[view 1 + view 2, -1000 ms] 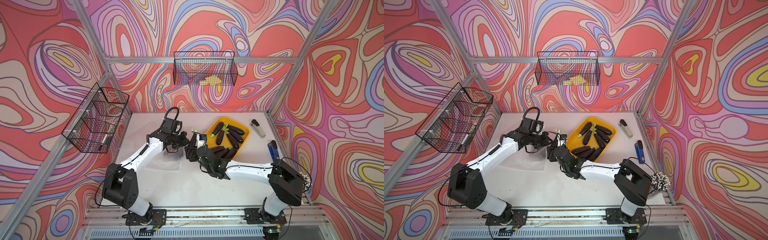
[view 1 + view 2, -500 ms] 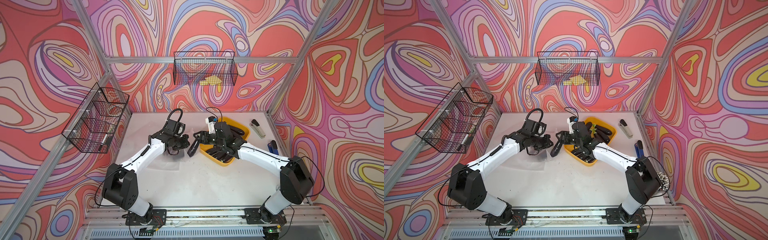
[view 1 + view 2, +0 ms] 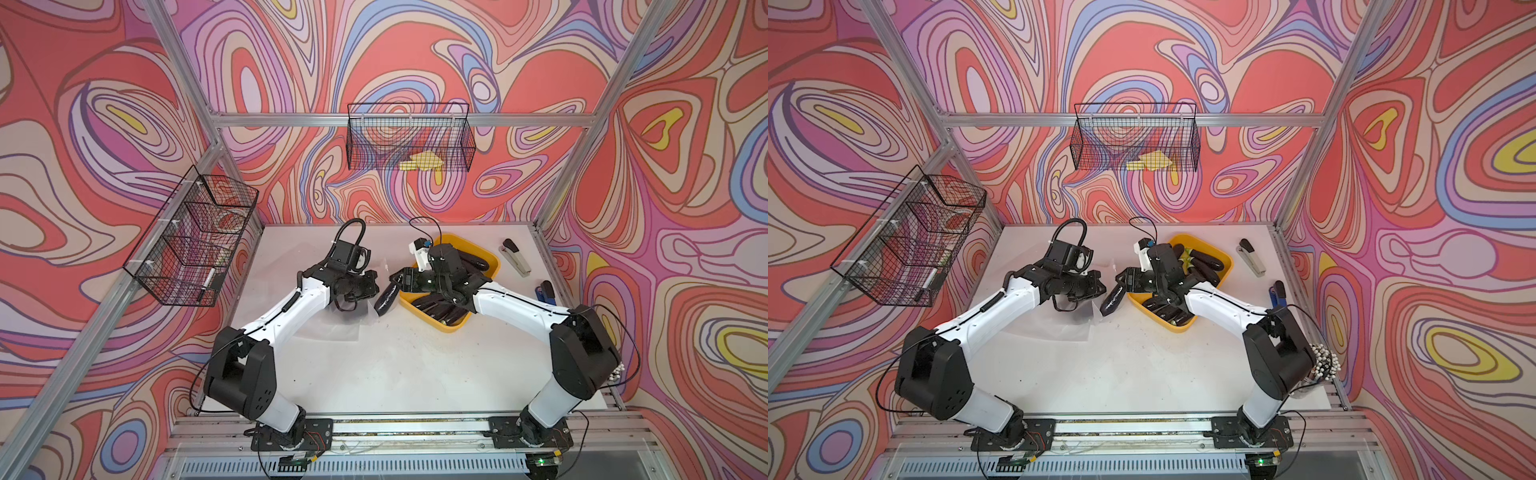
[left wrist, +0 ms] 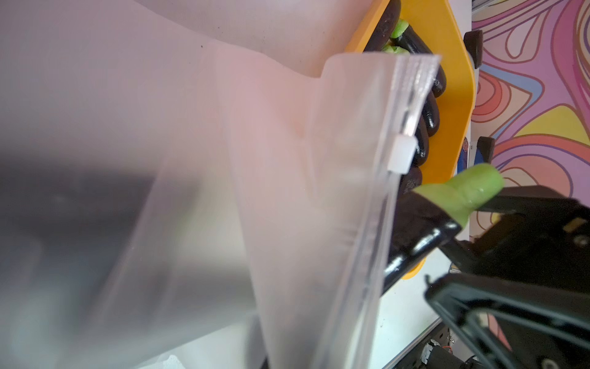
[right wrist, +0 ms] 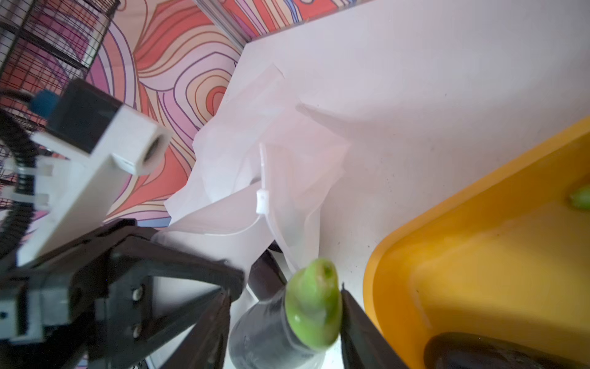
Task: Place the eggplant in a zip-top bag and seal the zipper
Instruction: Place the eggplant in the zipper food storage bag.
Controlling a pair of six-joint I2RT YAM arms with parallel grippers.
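Observation:
In both top views a dark purple eggplant (image 3: 385,296) (image 3: 1113,300) hangs slanted between the two grippers, green stem end up. My right gripper (image 3: 399,279) (image 5: 289,287) is closing on the eggplant (image 5: 313,306) near its green cap. My left gripper (image 3: 371,286) is shut on the clear zip-top bag (image 3: 345,320). It holds the bag's mouth edge up beside the eggplant. The bag's white slider (image 4: 401,154) (image 5: 261,200) sits partway along the zipper. In the left wrist view the bag (image 4: 287,159) hides the left jaws, and the eggplant's stem (image 4: 463,195) pokes out past the zipper edge.
A yellow tray (image 3: 490,262) holding several more eggplants (image 3: 436,309) lies right under my right wrist. A stapler (image 3: 516,257) and a blue tool (image 3: 546,291) lie by the right wall. Wire baskets hang on the back wall (image 3: 409,137) and left wall (image 3: 195,237).
My right arm has moved a little farther over the yellow tray, its gripper staying by the bag mouth with the eggplant. Its jaws have narrowed. The left arm has barely moved.

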